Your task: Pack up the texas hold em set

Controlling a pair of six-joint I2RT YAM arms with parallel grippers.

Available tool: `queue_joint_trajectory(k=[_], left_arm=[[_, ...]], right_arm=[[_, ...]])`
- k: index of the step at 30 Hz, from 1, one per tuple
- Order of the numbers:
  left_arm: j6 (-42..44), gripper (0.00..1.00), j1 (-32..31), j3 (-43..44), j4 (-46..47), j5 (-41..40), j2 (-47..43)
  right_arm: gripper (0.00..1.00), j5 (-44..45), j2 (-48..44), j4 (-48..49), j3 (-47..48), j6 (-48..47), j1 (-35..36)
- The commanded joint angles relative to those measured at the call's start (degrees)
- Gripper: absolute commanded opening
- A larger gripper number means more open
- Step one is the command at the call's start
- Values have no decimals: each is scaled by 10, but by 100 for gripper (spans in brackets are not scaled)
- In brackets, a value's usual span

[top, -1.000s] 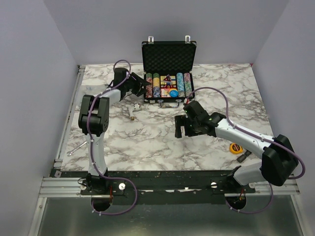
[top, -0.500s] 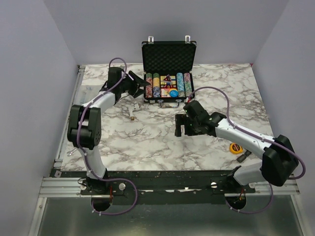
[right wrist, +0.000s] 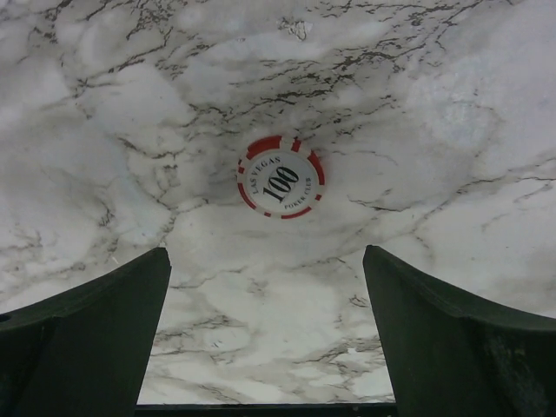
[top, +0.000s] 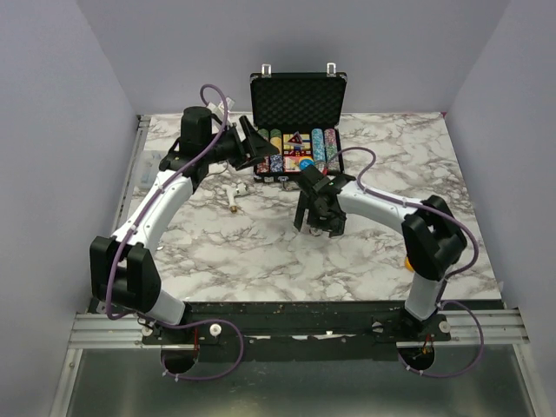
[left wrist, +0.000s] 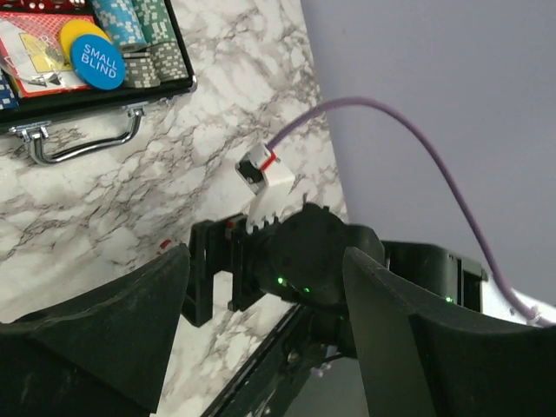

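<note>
Right wrist view: loose chip flat on the table, nearer than the open case, centred just ahead of the right gripper, jaws wide apart and empty. Right arm is nearer. Left gripper, also apart, is at the case's left edge.

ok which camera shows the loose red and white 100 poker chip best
Right wrist view: the round red-and-white 100 poker chip lies flat on the marble table, lettering readable. In the top view the right gripper seems to cover it; the left wrist view misses it.
</note>
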Motion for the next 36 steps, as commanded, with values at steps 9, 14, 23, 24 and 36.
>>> queue_joint_trajectory(k=[9, 14, 23, 24, 36], left_arm=[[134, 70, -18, -7, -109, 47, -42], [118, 69, -38, -15, -100, 55, -54], [100, 67, -39, -15, -93, 80, -44], [101, 67, -37, -15, -93, 80, -44], [85, 67, -7, -24, -77, 92, -35]], right_arm=[[84, 29, 113, -100, 100, 100, -10], [80, 1, 144, -111, 128, 78, -30], [74, 22, 194, -161, 182, 52, -39], [73, 20, 199, -162, 186, 50, -41], [60, -11, 200, -106, 125, 60, -41]])
